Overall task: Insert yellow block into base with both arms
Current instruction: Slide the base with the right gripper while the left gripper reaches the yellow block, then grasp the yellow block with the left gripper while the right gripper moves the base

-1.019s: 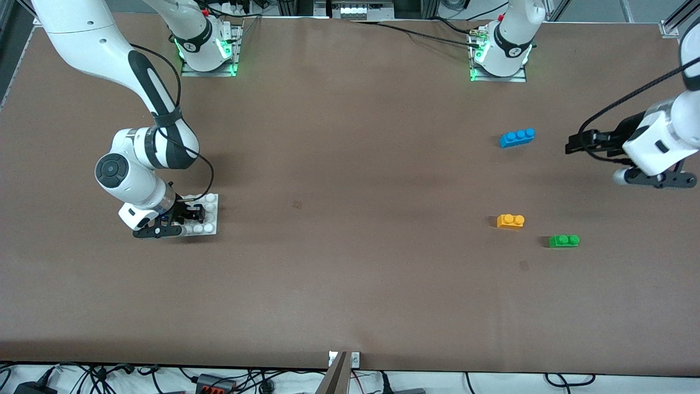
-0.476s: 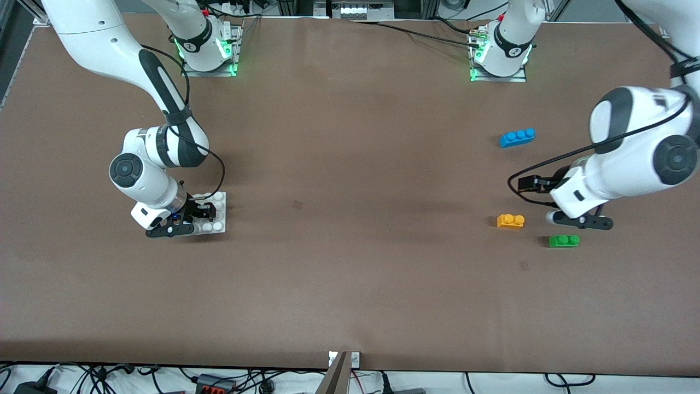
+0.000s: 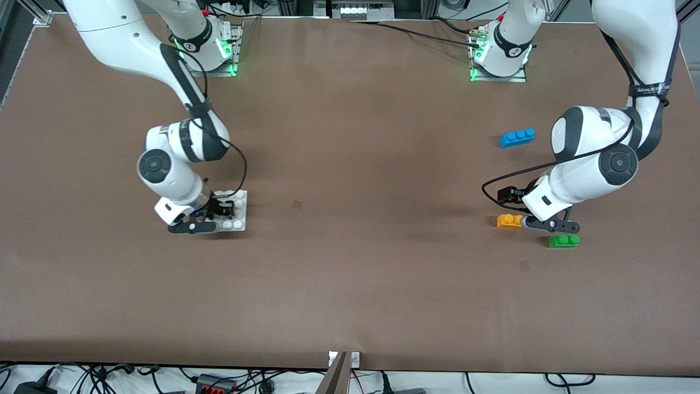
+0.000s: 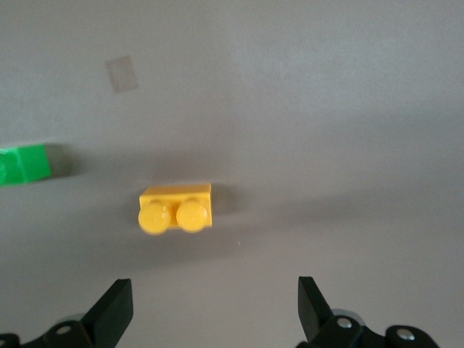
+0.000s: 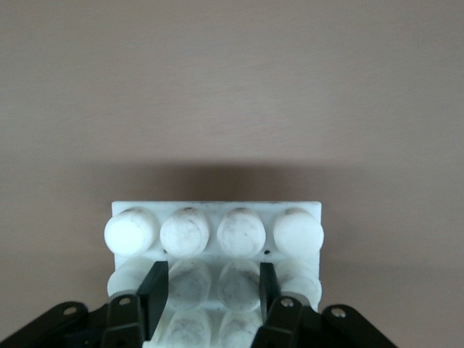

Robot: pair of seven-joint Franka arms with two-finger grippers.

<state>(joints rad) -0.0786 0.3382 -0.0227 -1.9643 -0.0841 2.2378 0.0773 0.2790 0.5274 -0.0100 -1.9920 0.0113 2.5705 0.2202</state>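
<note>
Two bent arms: right tool (image 3: 220,210) gripping base (image 3: 238,210), left tool (image 3: 508,203) spread over yellow block (image 3: 508,220).

base (image 3: 238,210) toward the right arm's end of the table (image 3: 350,273), yellow block (image 3: 508,220) toward the left arm's

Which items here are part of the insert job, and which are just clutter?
Job:
- yellow block, on the table under the open left gripper
- base, gripped by the right gripper across its middle studs

Clutter:
- green brick, beside the yellow block
- blue brick, farther from the front camera
</note>
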